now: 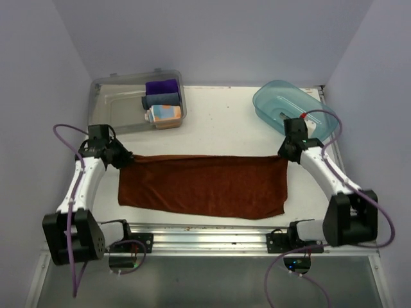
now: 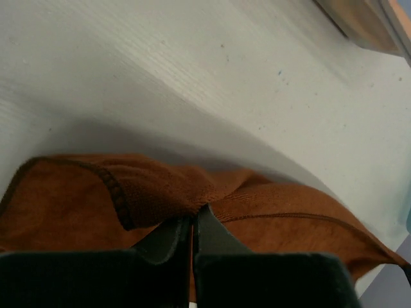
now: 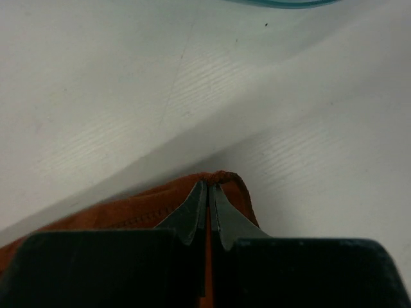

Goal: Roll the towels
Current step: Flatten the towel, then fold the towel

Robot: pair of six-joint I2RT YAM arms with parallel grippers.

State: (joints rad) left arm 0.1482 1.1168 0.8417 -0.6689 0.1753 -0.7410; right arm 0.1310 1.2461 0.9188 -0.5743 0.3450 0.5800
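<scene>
The rust-brown towel (image 1: 204, 186) is stretched out over the table's middle, its far edge held up off the table. My left gripper (image 1: 122, 158) is shut on its far left corner, and the left wrist view shows the cloth (image 2: 96, 199) bunched at the fingertips (image 2: 209, 221). My right gripper (image 1: 287, 154) is shut on its far right corner, with the hem (image 3: 221, 176) pinched between the tips. The patterned pale blue, orange and white towel (image 1: 164, 114) sits rolled in the clear bin (image 1: 106, 102) at the back left.
The clear bin also holds a purple cloth (image 1: 160, 86) and a grey-blue cloth (image 1: 160, 99). A teal tub (image 1: 273, 99) stands at the back right, just behind my right arm. A metal rail (image 1: 205, 234) runs along the near edge.
</scene>
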